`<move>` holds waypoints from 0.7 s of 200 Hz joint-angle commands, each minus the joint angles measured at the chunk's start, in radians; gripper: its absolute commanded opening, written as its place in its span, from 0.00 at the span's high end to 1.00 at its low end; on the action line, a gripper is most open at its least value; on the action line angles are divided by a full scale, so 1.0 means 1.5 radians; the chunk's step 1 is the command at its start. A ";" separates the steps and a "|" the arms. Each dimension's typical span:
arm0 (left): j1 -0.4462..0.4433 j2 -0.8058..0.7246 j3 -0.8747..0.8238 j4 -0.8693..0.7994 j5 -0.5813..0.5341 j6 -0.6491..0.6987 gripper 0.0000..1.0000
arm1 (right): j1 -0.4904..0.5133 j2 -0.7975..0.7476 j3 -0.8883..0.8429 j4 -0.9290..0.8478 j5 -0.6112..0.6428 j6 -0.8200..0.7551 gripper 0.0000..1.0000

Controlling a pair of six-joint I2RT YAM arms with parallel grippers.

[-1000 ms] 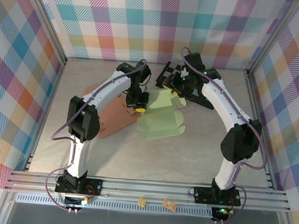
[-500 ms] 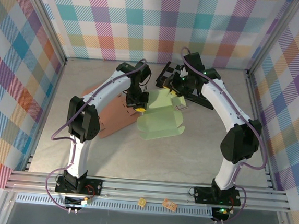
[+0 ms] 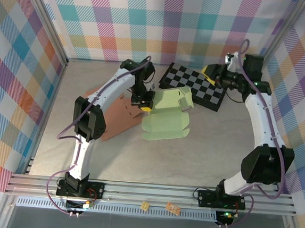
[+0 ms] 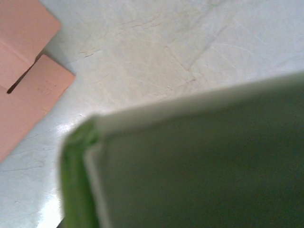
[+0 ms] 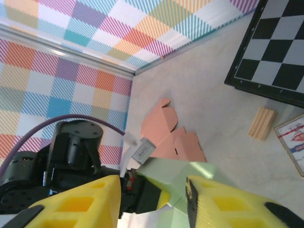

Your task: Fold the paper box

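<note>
The light green paper box (image 3: 165, 118) lies partly folded at the table's middle. My left gripper (image 3: 143, 100) is shut on its left edge. In the left wrist view the green sheet (image 4: 199, 161) is blurred and very close, hiding the fingers. My right gripper (image 3: 213, 74) hangs at the back right over the checkerboard's far corner, well apart from the box. Its yellow fingers (image 5: 76, 204) stand open with nothing between them. From the right wrist view the green box (image 5: 190, 173) appears beyond the fingers, with the left gripper (image 5: 142, 190) clamped on it.
A flat salmon-pink paper box (image 3: 109, 115) lies left of the green one, under the left arm. A black-and-white checkerboard (image 3: 195, 85) sits at the back. A small wooden block (image 5: 261, 123) and a printed card (image 5: 294, 140) lie beside the board. Plaid walls enclose the table.
My right arm has pulled away from the green box to the back right, uncovering the checkerboard. The left gripper keeps its hold on the box's edge.
</note>
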 commanded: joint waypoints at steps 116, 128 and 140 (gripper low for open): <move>0.034 0.061 0.026 0.073 0.150 0.084 1.00 | -0.023 0.127 -0.097 0.154 -0.303 -0.099 0.58; 0.033 0.060 0.026 0.073 0.152 0.083 1.00 | -0.023 0.129 -0.099 0.129 -0.284 -0.126 0.56; 0.034 0.060 0.025 0.072 0.152 0.084 1.00 | -0.026 0.133 -0.105 0.134 -0.281 -0.127 0.55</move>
